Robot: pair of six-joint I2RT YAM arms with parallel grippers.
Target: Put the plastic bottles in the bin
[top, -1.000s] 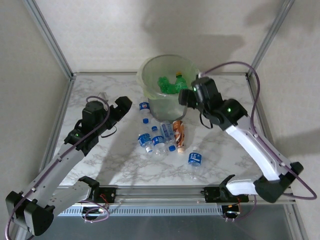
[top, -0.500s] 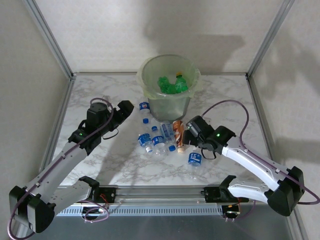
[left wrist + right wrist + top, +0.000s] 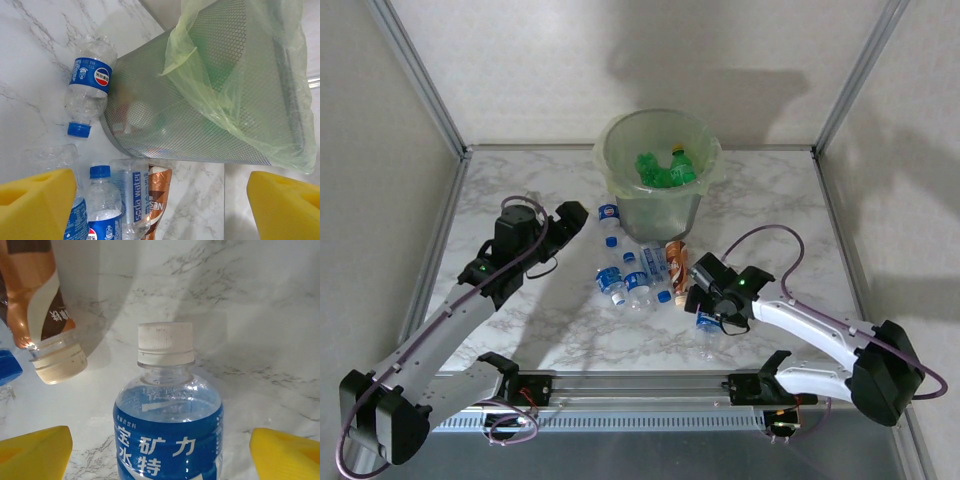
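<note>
A: How are the right gripper's (image 3: 160, 450) yellow foam pads (image 3: 35, 452) set?
B: Wide apart. A clear, white-capped, blue-labelled plastic bottle (image 3: 167, 440) lying on the marble tabletop (image 3: 240, 300) is straddled, not clamped.
A: And the left gripper (image 3: 160, 200)?
B: Spread wide, with nothing held. Clear blue-labelled bottles (image 3: 611, 280) are seen lying before the round grey mesh bin lined with a green bag (image 3: 612, 170), which is set near the far edge. Green bottles (image 3: 665, 170) are seen inside it.

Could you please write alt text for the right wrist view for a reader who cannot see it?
A clear bottle with a blue label and white cap lies on the marble table, framed by the yellow fingertips of the open right gripper, which do not touch it. A brown-labelled bottle lies at upper left.
</note>
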